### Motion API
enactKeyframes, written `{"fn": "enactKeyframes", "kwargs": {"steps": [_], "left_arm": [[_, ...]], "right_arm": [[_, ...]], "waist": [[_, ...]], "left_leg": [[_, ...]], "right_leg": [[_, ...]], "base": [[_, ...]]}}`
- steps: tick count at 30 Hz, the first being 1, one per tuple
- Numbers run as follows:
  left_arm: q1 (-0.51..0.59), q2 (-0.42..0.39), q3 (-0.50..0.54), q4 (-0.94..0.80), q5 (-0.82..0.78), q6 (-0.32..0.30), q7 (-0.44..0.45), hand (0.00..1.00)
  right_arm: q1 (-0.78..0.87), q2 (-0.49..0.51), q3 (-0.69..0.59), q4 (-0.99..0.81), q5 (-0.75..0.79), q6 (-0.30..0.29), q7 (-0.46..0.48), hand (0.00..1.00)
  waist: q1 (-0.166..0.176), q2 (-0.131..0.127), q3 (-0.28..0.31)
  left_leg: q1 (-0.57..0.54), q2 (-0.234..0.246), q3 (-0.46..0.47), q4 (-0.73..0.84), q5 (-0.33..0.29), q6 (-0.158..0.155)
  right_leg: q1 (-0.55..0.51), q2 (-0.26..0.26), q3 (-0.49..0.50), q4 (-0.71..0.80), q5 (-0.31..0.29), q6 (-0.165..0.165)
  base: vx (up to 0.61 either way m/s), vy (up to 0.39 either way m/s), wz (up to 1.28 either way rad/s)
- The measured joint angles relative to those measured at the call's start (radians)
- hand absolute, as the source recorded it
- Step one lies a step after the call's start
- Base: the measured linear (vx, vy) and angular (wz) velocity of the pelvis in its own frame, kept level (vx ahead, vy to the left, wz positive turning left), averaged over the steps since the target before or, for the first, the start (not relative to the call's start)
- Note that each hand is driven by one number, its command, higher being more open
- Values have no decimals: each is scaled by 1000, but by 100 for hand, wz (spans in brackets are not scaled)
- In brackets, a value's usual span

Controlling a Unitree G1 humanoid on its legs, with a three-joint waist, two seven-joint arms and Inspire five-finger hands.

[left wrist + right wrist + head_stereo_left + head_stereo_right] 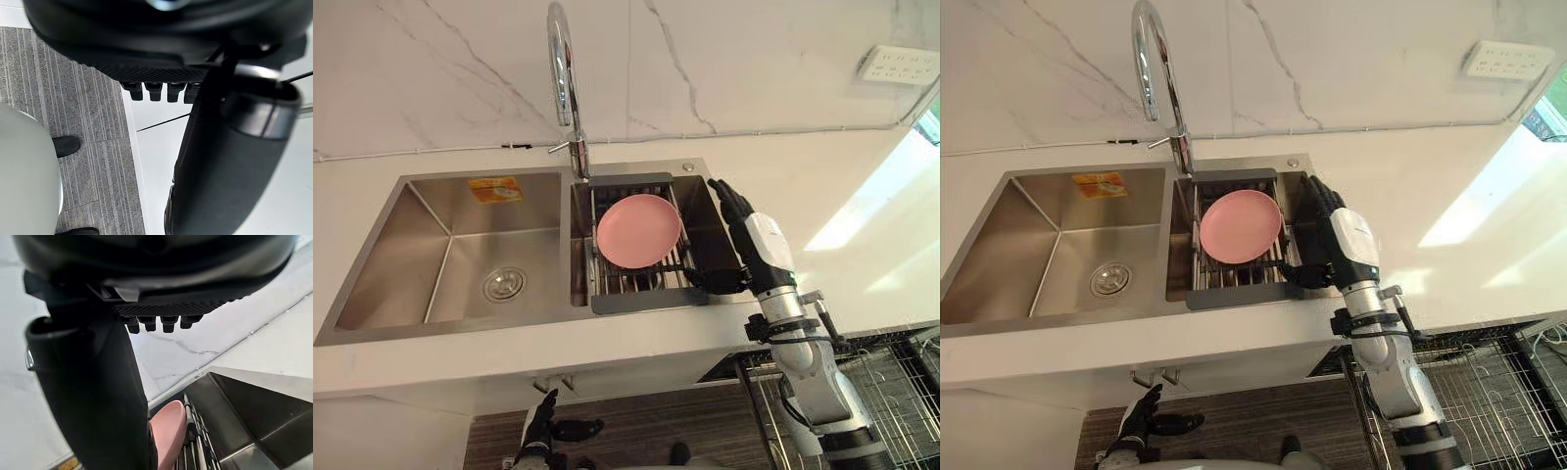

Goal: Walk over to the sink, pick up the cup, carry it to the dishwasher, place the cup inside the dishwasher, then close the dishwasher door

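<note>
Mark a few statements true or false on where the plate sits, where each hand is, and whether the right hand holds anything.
1. The pink plate lies on the rack in the sink's right basin. True.
2. The right hand is over the left basin. False: the right hand is at the right basin, beside the rack's right side.
3. The left hand hangs low, below the counter edge. True.
4. The right hand grips a cup. False: its fingers are straight and hold nothing.
</note>
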Motion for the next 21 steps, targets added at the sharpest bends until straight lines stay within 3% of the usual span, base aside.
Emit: {"fn": "enactKeyframes", "kwargs": {"steps": [8, 21], "left_arm": [[3, 4, -1, -22, 0, 0, 0, 100], [2, -11, -1, -61, 0, -6, 1, 100]], "right_arm": [[-109, -20, 36, 122, -44, 17, 0, 100], [-239, -17, 28, 207, -159, 75, -67, 100]], "waist": [[12, -6, 8], [21, 22, 59]], "left_leg": [[-17, 0, 0, 1, 9, -7], [-39, -2, -9, 7, 22, -22]], "right_leg": [[-9, -2, -14, 0, 1, 1], [-12, -8, -43, 6, 0, 2]], "base": [[3, -5, 4], [-42, -10, 7]]}}
